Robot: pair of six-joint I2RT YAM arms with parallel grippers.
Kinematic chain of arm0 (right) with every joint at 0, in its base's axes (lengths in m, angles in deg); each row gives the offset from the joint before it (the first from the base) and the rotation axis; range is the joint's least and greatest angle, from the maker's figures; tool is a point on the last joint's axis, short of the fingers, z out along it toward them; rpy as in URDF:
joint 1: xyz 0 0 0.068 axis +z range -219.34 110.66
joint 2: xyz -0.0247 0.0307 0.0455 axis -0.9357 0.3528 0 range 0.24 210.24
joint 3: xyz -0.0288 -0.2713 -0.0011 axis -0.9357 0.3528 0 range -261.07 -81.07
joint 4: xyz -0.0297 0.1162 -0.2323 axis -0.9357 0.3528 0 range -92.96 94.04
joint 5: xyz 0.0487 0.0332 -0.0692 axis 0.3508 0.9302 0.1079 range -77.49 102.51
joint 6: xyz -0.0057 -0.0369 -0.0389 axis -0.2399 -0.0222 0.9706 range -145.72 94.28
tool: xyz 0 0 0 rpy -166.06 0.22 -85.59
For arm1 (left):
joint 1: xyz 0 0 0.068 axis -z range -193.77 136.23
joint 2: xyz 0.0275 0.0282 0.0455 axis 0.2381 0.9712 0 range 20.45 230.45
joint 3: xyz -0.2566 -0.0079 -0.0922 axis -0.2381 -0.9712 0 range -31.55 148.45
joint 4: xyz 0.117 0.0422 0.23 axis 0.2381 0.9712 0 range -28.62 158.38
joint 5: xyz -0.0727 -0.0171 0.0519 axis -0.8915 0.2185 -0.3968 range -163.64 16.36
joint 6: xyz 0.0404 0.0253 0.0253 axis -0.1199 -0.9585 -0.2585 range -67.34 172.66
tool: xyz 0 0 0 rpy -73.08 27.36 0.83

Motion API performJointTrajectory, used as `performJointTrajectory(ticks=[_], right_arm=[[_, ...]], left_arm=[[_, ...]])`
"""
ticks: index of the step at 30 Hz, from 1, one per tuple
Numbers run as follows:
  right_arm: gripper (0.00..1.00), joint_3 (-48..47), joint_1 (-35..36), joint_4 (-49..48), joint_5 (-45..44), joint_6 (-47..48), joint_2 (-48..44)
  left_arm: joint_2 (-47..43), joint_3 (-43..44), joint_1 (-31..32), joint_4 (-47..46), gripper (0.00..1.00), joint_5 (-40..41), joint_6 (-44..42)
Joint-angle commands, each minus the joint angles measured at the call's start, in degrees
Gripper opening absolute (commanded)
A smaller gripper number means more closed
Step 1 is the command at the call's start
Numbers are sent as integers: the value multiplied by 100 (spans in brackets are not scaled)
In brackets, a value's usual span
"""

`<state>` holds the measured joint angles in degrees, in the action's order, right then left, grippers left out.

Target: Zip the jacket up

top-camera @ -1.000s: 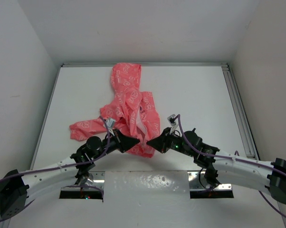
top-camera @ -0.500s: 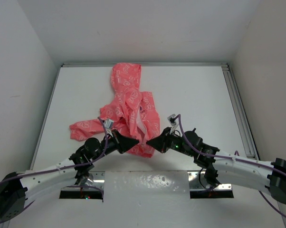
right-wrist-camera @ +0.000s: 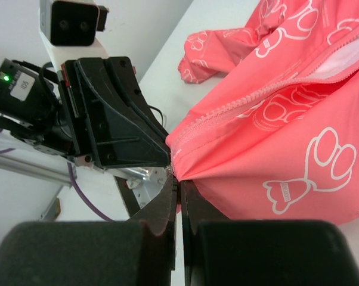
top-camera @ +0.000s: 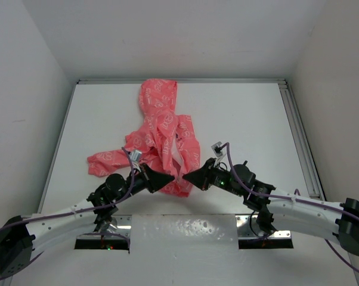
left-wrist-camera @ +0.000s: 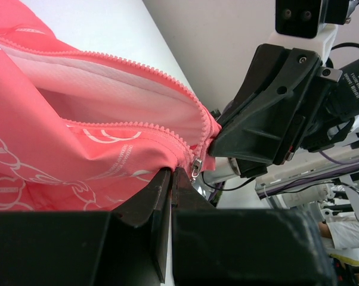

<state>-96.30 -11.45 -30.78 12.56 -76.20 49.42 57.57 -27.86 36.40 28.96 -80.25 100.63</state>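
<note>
Coral-pink hooded thin-fabric jacket laid centre frame on white table, hood toward top. Hem at lower centre clamped by jaws of left gripper and right gripper, tips nearly met. Zipper axis judged up-frame from there; small metal slider seen just beside left jaws.

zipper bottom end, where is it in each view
Top external: zipper end low centre, between left hand and right hand.
Left wrist: zipper end at centre, just above that hand's tip.
Right wrist: zipper end centre-left, above that hand's tip.
Shared landmark: both hand tips meeting at the jacket hem.
</note>
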Motion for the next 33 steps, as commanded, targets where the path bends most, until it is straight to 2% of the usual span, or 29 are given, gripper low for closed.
performJointTrajectory(ticks=[1, 10, 18, 22, 28, 33], right_arm=[[0, 1, 3, -926, -295, -129, -32], [0, -33, 12, -1139, -586, -340, 205], [0, -191, 3, -699, -726, -340, 232], [0, -402, 12, -612, -489, -410, 231], [0, -780, 12, -155, -261, -629, 398], [0, -1070, 3, 328, -636, -621, 776]], left_arm=[[40, -122, 10, -361, 0, -42, 73], [172, 9, 28, -335, 0, -384, 37], [23, 123, 28, 102, 0, -727, 152], [32, 142, 28, 464, 0, -684, 117], [-109, 194, 28, 1036, 0, -183, -103], [40, 431, 54, 1159, 0, -279, -384]])
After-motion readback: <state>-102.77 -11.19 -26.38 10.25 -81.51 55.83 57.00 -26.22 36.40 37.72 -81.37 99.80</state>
